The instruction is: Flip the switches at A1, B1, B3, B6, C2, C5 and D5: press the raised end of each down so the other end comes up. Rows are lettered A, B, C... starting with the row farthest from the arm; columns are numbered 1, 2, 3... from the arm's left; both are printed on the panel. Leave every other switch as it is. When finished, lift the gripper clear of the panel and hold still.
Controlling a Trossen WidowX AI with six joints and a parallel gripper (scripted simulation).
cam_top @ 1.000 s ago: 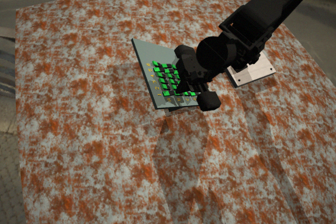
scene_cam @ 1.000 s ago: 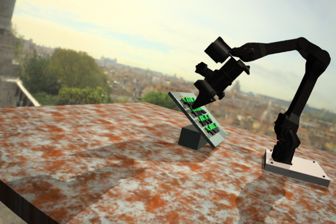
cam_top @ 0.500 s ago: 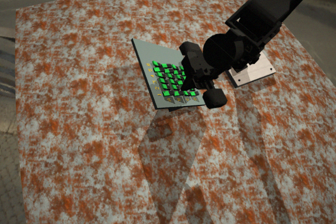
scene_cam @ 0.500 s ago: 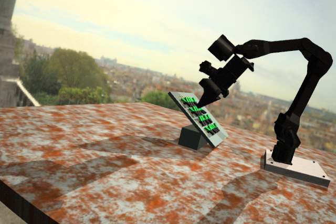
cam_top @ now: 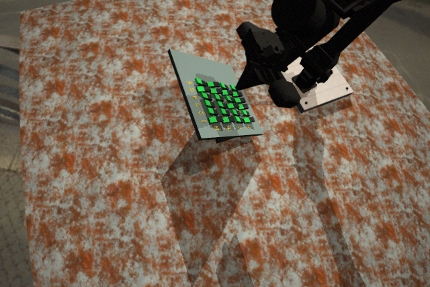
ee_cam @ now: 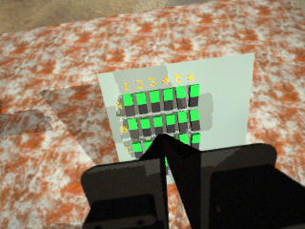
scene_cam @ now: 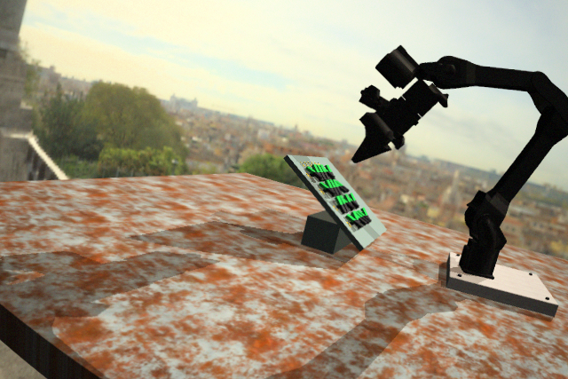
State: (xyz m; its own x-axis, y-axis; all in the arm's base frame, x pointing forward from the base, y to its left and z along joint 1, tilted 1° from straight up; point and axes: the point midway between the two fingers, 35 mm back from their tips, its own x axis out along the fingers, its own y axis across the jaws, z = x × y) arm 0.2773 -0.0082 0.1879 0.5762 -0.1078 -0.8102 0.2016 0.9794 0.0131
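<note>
So the table (cam_top: 104, 189) spreads out below the claw (scene_cam: 362, 154), with the slanted panel (scene_cam: 366, 232) propped on its wedge just below and ahead, probably tilted for easy poking. Claw's pressed together into one point, pinching nothing, hovering off the switches (ee_cam: 162, 102).

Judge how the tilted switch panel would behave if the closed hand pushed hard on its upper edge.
The panel probably resists sliding, propped on a dark wedge. Its overhanging upper edge might lever it backward. The hand hangs clear of it.

Panel (ee_cam: 224, 95) with yellow column numbers 1–6, row letter A
</note>
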